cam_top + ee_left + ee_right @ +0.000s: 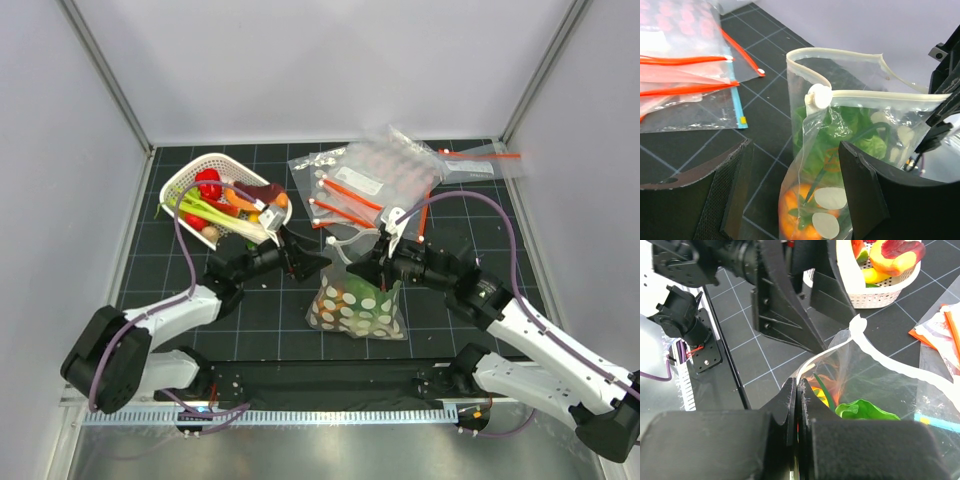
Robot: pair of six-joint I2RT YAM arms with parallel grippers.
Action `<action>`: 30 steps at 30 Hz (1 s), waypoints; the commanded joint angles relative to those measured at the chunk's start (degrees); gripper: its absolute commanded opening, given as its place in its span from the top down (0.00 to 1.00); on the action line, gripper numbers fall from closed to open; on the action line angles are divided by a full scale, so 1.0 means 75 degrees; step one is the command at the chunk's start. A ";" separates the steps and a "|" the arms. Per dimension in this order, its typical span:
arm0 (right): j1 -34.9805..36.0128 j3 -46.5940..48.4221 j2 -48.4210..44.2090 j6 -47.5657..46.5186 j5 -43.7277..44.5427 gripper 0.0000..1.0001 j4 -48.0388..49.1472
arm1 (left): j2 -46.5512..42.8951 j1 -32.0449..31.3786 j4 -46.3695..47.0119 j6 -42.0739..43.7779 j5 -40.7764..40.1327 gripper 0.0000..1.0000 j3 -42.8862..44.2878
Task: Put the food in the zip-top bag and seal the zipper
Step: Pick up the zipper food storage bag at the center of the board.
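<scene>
My left tool (796, 147) spread wide, fingers flanking near end of clear polka-dot zip-top bag (362, 312); contact unclear. My right tool (796, 390) pressed together, pinching bag's mouth edge at opposite end. Bag stands on black gridded bench (250, 320), pale zipper strip (880, 95) gaping, white slider knob (819, 96) on it. Leafy green lettuce (855, 122) and small orange piece (792, 200) sit inside bag.

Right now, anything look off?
Nothing spilled or torn. The mouth of the zip-top bag gapes and its zipper buckles in a wave past the slider. The lettuce and orange piece sit inside; the right gripper pinches the rim.
</scene>
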 commanded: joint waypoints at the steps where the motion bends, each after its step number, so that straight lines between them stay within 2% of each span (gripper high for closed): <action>1: 0.0079 0.0039 -0.0164 -0.0142 -0.0005 0.99 0.0416 | 0.0422 0.0142 0.1392 -0.0681 0.0911 0.28 0.0302; 3: 0.0079 0.0039 -0.0141 -0.0142 0.0007 0.99 0.0416 | 0.0621 0.0317 0.2314 -0.1149 0.1124 0.28 0.0267; 8: 0.0114 0.0051 -0.0106 -0.0154 0.0042 0.99 0.0416 | 0.1347 0.0435 0.3549 -0.2497 0.2130 0.32 0.0477; 11: 0.0114 0.0063 -0.0082 -0.0154 0.0066 0.99 0.0392 | 0.1617 0.0435 0.4218 -0.2932 0.2296 0.48 0.0535; 12: 0.0126 0.0063 -0.0082 -0.0154 0.0077 0.99 0.0404 | 0.1664 0.0435 0.4242 -0.2968 0.2343 0.56 0.0571; 15: 0.0137 0.0063 -0.0059 -0.0165 0.0101 0.99 0.0404 | 0.1828 0.0423 0.4254 -0.3108 0.2472 0.69 0.0700; 17: 0.0149 0.0063 -0.0047 -0.0166 0.0101 0.99 0.0392 | 0.1887 0.0412 0.4254 -0.3132 0.2485 0.74 0.0735; 21: 0.0149 0.0074 -0.0070 -0.0166 0.0136 0.99 0.0392 | 0.1887 0.0400 0.4254 -0.3132 0.2508 1.00 0.0724; 27: 0.0173 0.0086 -0.0094 -0.0166 0.0253 0.99 0.0334 | 0.1548 0.0388 0.4114 -0.2945 0.2485 1.00 0.0606; 30: 0.0161 0.0075 -0.0199 -0.0177 0.0335 0.84 0.0322 | 0.1152 0.0365 0.3553 -0.2549 0.2496 1.00 0.0524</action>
